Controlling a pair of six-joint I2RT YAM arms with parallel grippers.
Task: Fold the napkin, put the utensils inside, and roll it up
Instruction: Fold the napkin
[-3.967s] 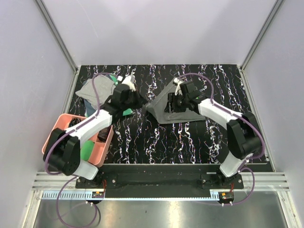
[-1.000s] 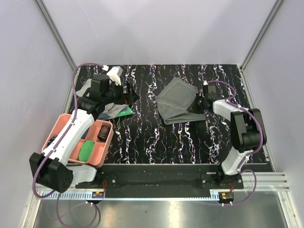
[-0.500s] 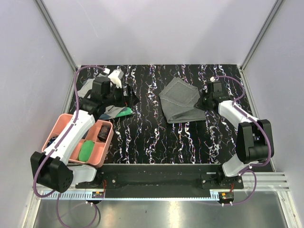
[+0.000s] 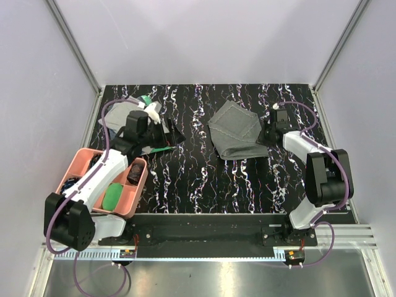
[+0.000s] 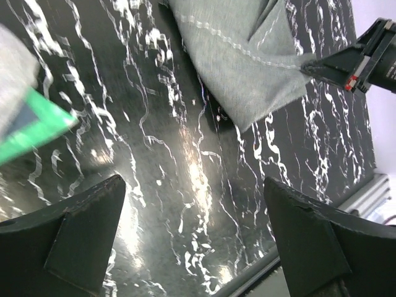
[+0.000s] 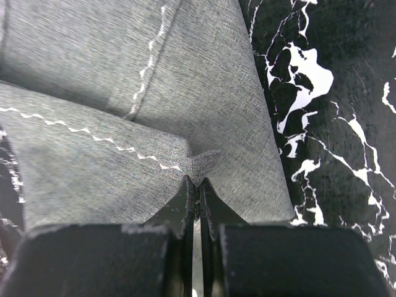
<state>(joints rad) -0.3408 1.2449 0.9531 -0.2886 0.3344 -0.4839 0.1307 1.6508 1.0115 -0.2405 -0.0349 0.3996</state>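
The dark grey napkin (image 4: pixel 236 136) lies partly folded right of the table's middle, its stitched hems showing in the right wrist view (image 6: pixel 111 80). My right gripper (image 4: pixel 266 131) is at the napkin's right edge, shut on a corner of the cloth (image 6: pixel 197 184). My left gripper (image 4: pixel 169 132) hangs open over bare table at the left, well clear of the napkin, with nothing between its fingers (image 5: pixel 80 235). From the left wrist view the napkin (image 5: pixel 247 62) and the right gripper (image 5: pixel 362 59) show at the top. The utensils are out of view.
A lighter grey cloth (image 4: pixel 116 116) over a green item (image 4: pixel 162 148) lies at the back left, beside my left gripper. A pink compartment tray (image 4: pixel 73 168) holding green and brown things stands at the near left. The table's front edge (image 5: pixel 272 272) is close.
Four seconds ago only the left gripper held the napkin, by its left edge; the left has let go and drawn back to the left. Over the last second the right gripper shifted slightly, hardly changing the napkin's shape.
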